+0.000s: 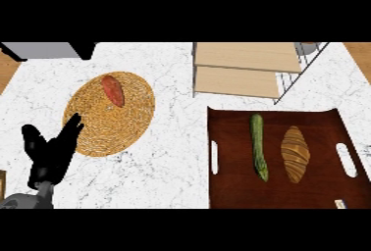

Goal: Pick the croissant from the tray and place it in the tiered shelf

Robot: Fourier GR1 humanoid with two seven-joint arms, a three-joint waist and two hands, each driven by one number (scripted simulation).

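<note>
— Left hand (49, 152) shows at the lower left, fingers straight and spread, pointing up, holding nothing. Its forearm is cut off by the bottom edge. No right hand shows.

— What else is cut off?

— Counter (170, 162) runs out of view on all sides. The tray (232, 181), dark brown with slot handles, loses its near edge at the bottom. The shelf (239, 68) at the top right shows only two pale boards and a thin wire frame; its upper part is cropped.

— Open room?

— Bare marble lies between the mat (101, 132) and the tray, and between the tray and the shelf.

— And the croissant?

— Croissant (295, 153) lies lengthwise on the tray's right half, just beside a cucumber (258, 147) on its left, apart from it. A reddish sweet potato (112, 90) rests on the round woven mat, well apart from the tray. The fingertips overlap the mat's left rim.
</note>
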